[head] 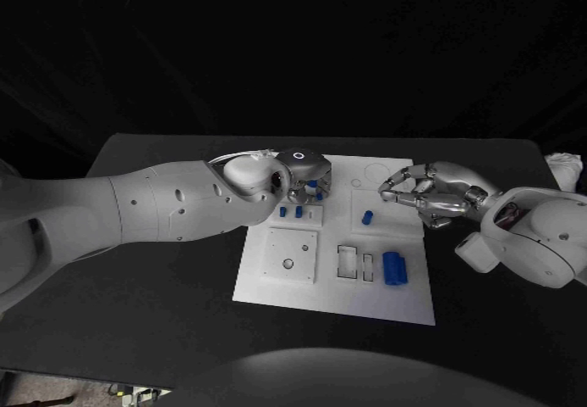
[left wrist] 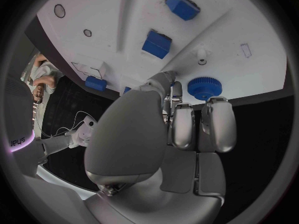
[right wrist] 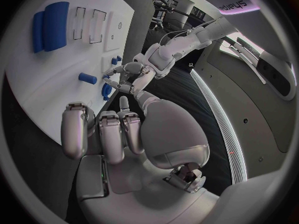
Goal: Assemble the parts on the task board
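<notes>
Two silver hands are seen above the far half of the white task board (head: 337, 288), which lies in the middle of the black table (head: 147, 297). The left hand (head: 299, 174) is held over the board's far left part, with its fingers (left wrist: 184, 124) curled downward toward a round blue toothed part (left wrist: 204, 88). In the left wrist view that gear-like part lies just beyond the fingertips, near the board's edge; whether it is touched or gripped cannot be told. Two square blue blocks (left wrist: 157, 44) are seen further along the board in the same view, and a small blue cylinder (left wrist: 95, 83) lies at the board's other edge.

The right hand (head: 428, 193) is held at the board's far right edge, its fingers (right wrist: 112, 134) curled in toward the palm, and nothing is seen held in them. A short blue peg (head: 367, 218) lies on the board just beside this hand, apart from it. Nearer the robot, a larger blue cylindrical part (head: 394, 268) rests on the board's right side, next to two narrow rectangular slots (head: 349, 261). A square plate with small holes (head: 291, 254) is set into the board's left half.
</notes>
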`<state>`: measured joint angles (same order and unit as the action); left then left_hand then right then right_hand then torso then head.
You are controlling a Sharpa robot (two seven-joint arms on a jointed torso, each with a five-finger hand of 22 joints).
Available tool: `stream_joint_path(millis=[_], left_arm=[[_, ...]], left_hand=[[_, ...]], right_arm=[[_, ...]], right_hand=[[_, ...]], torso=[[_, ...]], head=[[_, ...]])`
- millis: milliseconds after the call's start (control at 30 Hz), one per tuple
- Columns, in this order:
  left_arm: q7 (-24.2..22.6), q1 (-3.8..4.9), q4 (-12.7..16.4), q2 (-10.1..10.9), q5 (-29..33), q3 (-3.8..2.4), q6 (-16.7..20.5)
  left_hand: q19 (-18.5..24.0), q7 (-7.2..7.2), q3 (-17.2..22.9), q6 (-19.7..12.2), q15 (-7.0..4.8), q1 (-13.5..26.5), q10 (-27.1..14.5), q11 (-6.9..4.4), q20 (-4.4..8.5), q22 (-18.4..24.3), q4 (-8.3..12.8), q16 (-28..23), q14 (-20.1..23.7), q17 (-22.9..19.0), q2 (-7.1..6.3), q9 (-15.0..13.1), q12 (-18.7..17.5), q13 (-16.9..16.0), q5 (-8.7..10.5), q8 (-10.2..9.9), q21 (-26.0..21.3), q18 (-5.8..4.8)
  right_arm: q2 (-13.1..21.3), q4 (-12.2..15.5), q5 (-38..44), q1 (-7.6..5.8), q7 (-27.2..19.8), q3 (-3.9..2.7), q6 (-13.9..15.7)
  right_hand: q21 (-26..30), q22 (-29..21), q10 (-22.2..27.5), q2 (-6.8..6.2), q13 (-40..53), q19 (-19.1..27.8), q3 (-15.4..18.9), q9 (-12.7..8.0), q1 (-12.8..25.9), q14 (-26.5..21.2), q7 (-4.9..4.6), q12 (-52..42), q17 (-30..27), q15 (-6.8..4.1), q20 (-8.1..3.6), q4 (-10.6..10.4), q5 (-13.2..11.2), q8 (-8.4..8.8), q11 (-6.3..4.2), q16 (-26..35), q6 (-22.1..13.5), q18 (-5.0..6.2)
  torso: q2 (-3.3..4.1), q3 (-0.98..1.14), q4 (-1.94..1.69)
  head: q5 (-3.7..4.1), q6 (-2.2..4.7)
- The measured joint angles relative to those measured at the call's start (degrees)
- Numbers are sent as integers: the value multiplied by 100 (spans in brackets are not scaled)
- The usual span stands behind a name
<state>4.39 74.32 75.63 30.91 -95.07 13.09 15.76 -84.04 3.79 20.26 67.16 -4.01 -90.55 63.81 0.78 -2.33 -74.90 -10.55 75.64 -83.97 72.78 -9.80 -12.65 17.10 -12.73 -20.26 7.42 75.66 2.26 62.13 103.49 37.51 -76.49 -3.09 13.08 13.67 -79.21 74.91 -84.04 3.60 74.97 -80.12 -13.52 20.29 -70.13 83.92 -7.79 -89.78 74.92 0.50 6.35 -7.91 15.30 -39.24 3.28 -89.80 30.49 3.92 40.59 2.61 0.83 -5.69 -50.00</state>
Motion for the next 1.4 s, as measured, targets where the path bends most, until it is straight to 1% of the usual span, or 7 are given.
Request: stream_joint_path(millis=[200,433,500,633,833,1033,1400], left_arm=[[-36,46,381,390,16,-21,332],[-47,282,797,885,127,-40,583],[-40,322,858,1007,188,-29,597],[-22,342,930,1157,339,-7,588],[5,358,959,1250,533,-1,561],[14,356,908,1248,666,2,543],[9,253,680,1093,785,8,543]], left_hand=[[0,39,22,39,0,49,127,-2,0,0,22,-22,0,-37,-36,3,-1,36,-2,-1,0,0],[0,40,37,41,0,60,192,12,0,0,37,-61,0,-85,-47,42,-71,93,-22,-37,22,0],[0,40,37,41,0,60,192,12,0,0,37,-61,0,-85,-47,51,-80,116,-19,-38,22,0],[0,40,37,40,0,59,193,12,0,0,37,-61,0,-94,-47,53,-114,126,18,-38,22,0],[0,40,39,39,0,59,193,12,0,0,39,-61,0,-94,-48,59,-114,133,19,-45,22,0],[0,39,52,39,0,59,192,12,-1,0,52,-61,0,-99,-48,60,-115,140,19,-67,22,0],[0,38,70,38,0,59,203,25,-1,0,34,-61,0,-134,-48,74,-145,157,46,-70,22,0]], right_arm=[[17,1,-1,2,0,0,0],[16,-22,-2,3,3,0,-1],[14,-35,-2,3,5,0,-2],[13,-57,-2,4,10,0,-4],[14,-79,-3,7,20,1,-6],[7,-89,-4,10,31,2,-8],[1,-101,-5,12,46,3,-18]], right_hand=[[14,0,0,0,0,3,0,0,0,0,0,0,0,0,3,0,0,0,0,0,0,0],[23,4,0,0,0,21,0,-2,0,0,0,0,-1,0,21,0,0,0,0,0,0,0],[23,4,0,0,0,21,0,-5,0,0,0,0,-1,0,21,0,0,0,0,0,0,0],[23,4,0,0,0,21,0,-5,0,0,0,0,-1,0,21,0,0,0,0,0,0,0],[23,4,0,0,0,21,0,-4,0,0,0,0,-1,0,21,0,0,0,0,0,0,0],[22,3,0,0,0,21,0,-4,0,0,0,0,-1,0,21,0,0,0,0,0,0,0],[22,3,0,0,0,21,0,-4,0,0,0,0,3,0,21,0,0,0,0,0,0,0]], torso=[[0,3,-3],[-5,3,-6],[-5,3,-7],[-5,-1,-8],[1,-8,-9],[5,-5,-3],[6,-1,1]], head=[[22,0],[30,0],[31,0],[38,0],[36,0],[15,0],[19,0]])
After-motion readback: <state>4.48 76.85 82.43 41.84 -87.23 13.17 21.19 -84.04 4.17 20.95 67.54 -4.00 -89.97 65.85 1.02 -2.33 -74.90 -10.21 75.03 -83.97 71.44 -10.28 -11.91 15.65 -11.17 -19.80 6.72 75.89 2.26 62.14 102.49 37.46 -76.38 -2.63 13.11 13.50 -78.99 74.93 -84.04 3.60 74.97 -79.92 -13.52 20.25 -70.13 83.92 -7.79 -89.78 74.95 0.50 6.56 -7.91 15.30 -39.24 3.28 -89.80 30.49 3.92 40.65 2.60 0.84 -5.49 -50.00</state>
